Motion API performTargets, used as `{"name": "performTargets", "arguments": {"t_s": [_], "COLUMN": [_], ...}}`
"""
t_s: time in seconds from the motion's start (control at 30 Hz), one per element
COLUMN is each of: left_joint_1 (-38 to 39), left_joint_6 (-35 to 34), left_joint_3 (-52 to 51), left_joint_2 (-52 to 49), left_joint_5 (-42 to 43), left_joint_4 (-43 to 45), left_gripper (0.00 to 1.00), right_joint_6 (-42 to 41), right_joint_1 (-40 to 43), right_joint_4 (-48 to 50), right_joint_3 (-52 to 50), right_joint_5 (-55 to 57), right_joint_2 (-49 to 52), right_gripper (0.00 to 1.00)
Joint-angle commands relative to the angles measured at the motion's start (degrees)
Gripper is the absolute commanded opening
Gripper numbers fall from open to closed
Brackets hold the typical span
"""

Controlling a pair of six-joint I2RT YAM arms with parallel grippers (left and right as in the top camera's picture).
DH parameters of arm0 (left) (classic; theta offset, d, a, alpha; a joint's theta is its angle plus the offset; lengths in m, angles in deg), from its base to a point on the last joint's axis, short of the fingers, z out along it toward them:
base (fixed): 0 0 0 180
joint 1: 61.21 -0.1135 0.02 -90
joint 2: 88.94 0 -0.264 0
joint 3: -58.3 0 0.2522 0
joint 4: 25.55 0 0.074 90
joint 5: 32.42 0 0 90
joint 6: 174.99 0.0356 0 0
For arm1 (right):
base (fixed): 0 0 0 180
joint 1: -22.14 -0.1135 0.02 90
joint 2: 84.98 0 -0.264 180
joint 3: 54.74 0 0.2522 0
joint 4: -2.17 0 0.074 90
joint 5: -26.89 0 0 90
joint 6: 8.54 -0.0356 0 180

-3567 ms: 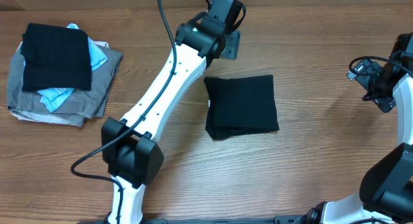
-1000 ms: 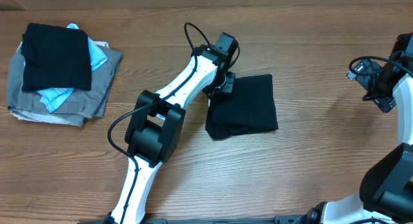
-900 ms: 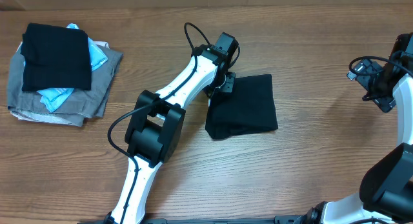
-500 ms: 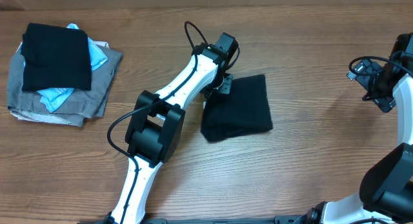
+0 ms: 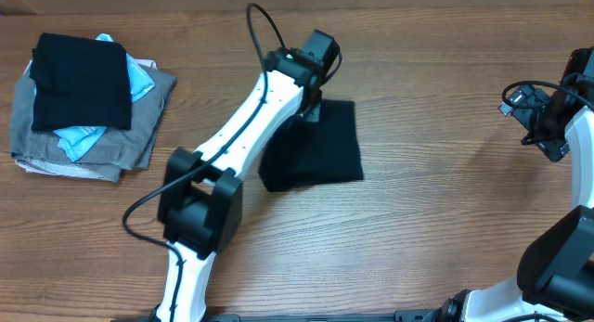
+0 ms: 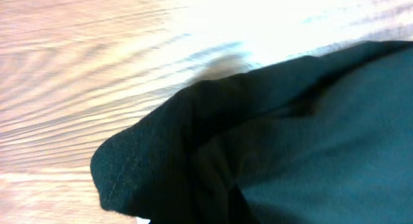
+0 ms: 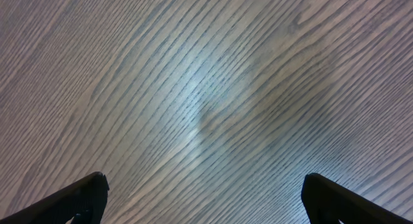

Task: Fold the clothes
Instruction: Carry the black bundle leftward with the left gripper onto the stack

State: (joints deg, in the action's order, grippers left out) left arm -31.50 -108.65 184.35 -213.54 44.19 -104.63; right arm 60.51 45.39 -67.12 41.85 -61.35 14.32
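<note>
Overhead: bench [image 5: 436,220] bare and wide between the black T-shirt [image 5: 320,155] and the right arm at the right edge. There is also bare wood on the near side of the shirt. The far bench edge runs along the top of the view, near the left wrist. The left arm [image 5: 241,146] crosses diagonally from the near side over the shirt's left edge, taking up the space between the shirt and the clothes stack [image 5: 88,104] at far left. The stack sits well apart from the shirt, with a folded black garment [image 5: 82,81] on top, a light-blue garment [image 5: 141,79] under it and a grey garment [image 5: 125,146] at the bottom.

Left gripper [image 5: 311,110] is pressed together at the shirt's far-left corner, pinching the cloth. Left wrist view: a bunched black hem corner sits close to the lens and lifted off the wood, fingers not visible.

Right gripper [image 5: 540,127] is spread wide and holds nothing. Right wrist view: both fingertips [image 7: 80,198] over bare wood grain, touching nothing.

T-shirt lies folded into a rough square mid-bench, slightly skewed. Its body spreads away from the left gripper toward the near-right, partly lifted off the bench by the pinched corner. It is well apart from the right gripper.
</note>
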Motion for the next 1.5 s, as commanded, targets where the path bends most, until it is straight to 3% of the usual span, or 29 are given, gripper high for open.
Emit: {"name": "performTargets", "arguments": {"t_s": [0.0, 0.43, 1.13, 1.33, 1.47], "left_joint_1": [-1.8, -10.3, -27.4, -33.2, -37.3], "left_joint_6": [-1.7, -2.3, -1.2, -6.4, -6.3], "left_joint_3": [1.2, 1.2, 1.2, 1.2, 1.2], "left_joint_2": [3.5, 9.3, 17.4, 17.4, 17.6], "left_joint_5": [-5.2, -12.3, -12.5, -12.1, -4.6], "left_joint_4": [-0.9, 0.1, 2.4, 3.8, 7.3], "left_gripper": [0.04, 0.04, 0.04, 0.04, 0.04], "right_joint_6": [0.1, 0.1, 0.1, 0.1, 0.1], "right_joint_1": [0.0, 0.0, 0.0, 0.0, 0.0], "right_joint_4": [0.1, 0.1, 0.1, 0.1, 0.1], "right_joint_3": [0.1, 0.1, 0.1, 0.1, 0.1], "right_joint_5": [0.5, 0.5, 0.5, 0.5, 0.5], "right_joint_2": [-0.3, -0.3, -0.3, -0.3, -0.3], "right_gripper": [1.00, 1.00, 1.00, 1.00, 1.00]}}
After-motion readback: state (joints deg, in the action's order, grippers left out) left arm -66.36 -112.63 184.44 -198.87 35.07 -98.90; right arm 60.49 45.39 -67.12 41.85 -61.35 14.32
